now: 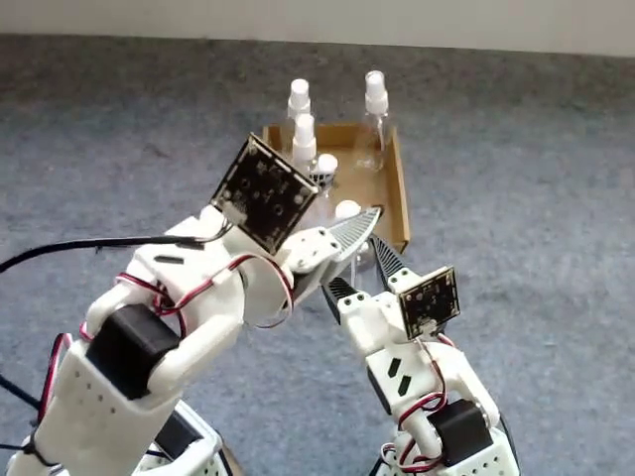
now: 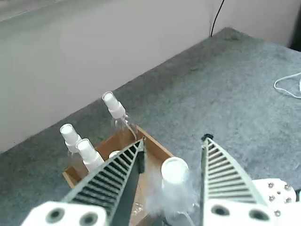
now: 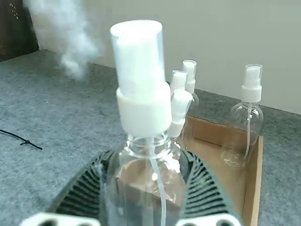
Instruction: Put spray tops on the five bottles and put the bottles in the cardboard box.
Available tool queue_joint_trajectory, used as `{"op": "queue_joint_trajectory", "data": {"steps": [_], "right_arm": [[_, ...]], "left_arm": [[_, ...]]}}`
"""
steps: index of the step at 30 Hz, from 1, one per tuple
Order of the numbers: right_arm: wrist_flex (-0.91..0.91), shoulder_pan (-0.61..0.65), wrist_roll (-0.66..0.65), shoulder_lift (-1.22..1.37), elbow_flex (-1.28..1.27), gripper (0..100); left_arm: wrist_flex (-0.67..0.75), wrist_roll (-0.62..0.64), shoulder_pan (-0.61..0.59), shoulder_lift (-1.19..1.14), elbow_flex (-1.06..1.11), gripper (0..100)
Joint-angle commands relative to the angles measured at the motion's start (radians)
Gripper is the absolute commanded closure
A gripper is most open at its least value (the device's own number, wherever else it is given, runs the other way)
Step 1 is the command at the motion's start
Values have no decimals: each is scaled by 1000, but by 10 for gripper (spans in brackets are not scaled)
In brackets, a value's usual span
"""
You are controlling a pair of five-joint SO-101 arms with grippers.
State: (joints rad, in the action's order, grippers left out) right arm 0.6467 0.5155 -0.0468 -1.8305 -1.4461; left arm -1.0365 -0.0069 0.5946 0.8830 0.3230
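The right pincer point(image 3: 148, 159) is clamping a clear plastic bottle point(image 3: 141, 190) capped with a white cylindrical spray top point(image 3: 138, 80), while the ribbed left pincer point(image 2: 173, 143) is gaping wide above it.

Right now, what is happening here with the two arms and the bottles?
The right gripper is shut on a bottle that has its spray top on, and holds it upright just outside the box. The left gripper is open above it, with nothing between its jaws. In the box stand four other bottles with tops on.
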Motion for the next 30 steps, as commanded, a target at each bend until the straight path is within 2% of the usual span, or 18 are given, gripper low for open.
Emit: {"op": "queue_joint_trajectory", "data": {"steps": [1,5,17,30], "right_arm": [[-22,4,5,-10,10,995],[-21,4,5,-10,10,995],[-21,7,5,-10,10,995],[-22,10,5,-10,102,995]], "left_arm": [[17,-6,-56,-81,-110,819],[15,-6,-108,-130,-108,819],[40,-6,-105,-140,51,819],[130,-63,-114,-142,71,819]]}}
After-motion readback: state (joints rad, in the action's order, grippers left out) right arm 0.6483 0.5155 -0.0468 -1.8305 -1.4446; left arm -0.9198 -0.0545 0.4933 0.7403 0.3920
